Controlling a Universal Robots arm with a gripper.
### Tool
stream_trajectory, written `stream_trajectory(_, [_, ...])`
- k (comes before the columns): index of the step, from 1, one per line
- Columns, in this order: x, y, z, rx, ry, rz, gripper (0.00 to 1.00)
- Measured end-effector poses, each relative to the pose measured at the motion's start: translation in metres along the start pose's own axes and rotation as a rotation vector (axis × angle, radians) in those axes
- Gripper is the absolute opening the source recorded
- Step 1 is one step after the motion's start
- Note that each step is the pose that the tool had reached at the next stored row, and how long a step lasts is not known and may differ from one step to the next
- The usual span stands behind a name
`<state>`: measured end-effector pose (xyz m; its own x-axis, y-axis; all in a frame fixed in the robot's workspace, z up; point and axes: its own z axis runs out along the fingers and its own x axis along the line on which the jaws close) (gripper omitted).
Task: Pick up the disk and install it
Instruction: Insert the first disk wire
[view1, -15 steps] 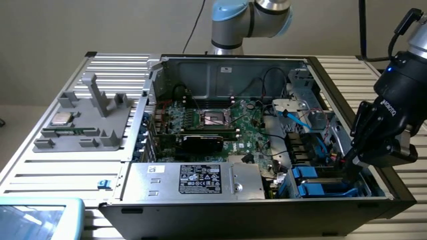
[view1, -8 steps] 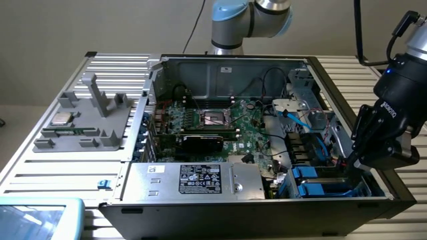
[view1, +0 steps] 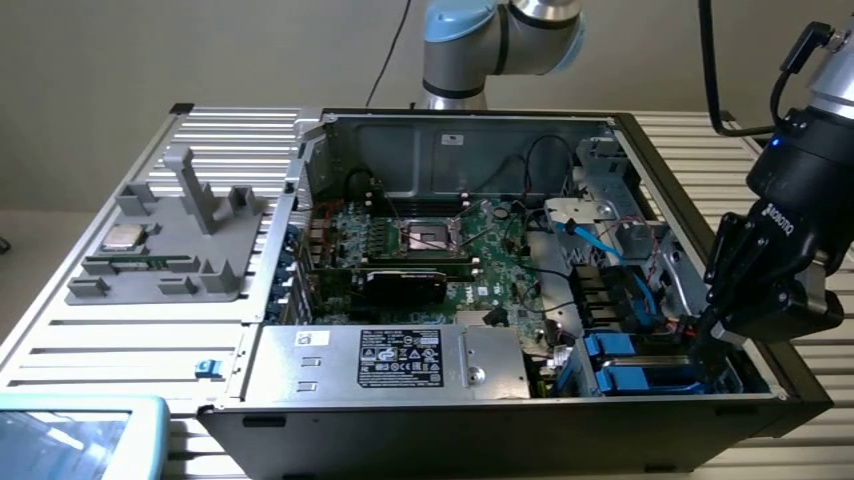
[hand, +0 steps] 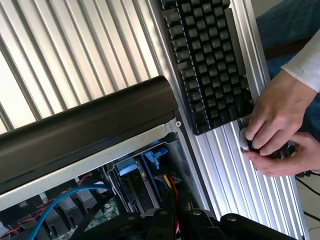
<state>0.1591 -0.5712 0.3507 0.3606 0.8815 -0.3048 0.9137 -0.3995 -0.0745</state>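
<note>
The open computer case (view1: 441, 415) lies on the slatted table. In its drive bay, at the exterior view's lower right, sits the disk in its blue frame (view1: 643, 378), with a second blue frame (view1: 611, 345) just behind it. My black gripper (view1: 699, 345) reaches down into that bay, its narrow fingers together, tips right at the blue frames' right end. Whether they pinch the frame is hidden. In the wrist view the blue frame (hand: 150, 160) shows inside the bay, past the gripper's black body (hand: 170, 225).
A grey fixture (view1: 167, 250) holding a small silver chip (view1: 124, 237) stands left of the case. The power supply box (view1: 387, 360) fills the left and middle of the case's front. Beside the case lie a black keyboard (hand: 210, 60) and a person's hands (hand: 280, 125) on a small device.
</note>
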Motion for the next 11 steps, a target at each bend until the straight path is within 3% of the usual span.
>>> stream_trajectory(3, [0.0001,-0.0001,0.0,-0.0004,-0.0013,0.0,0.15])
stream_trajectory(6, [0.0001,-0.0001,0.0,-0.0024,-0.0062,0.002,0.15])
stream_trajectory(8, [0.0,-0.0001,-0.0001,-0.0036,-0.0093,0.002,0.16])
stream_trajectory(9, [0.0,-0.0001,-0.0002,-0.0038,-0.0097,0.002,0.23])
stream_trajectory(11, [0.0,-0.0002,-0.0004,-0.0037,-0.0097,0.002,0.23])
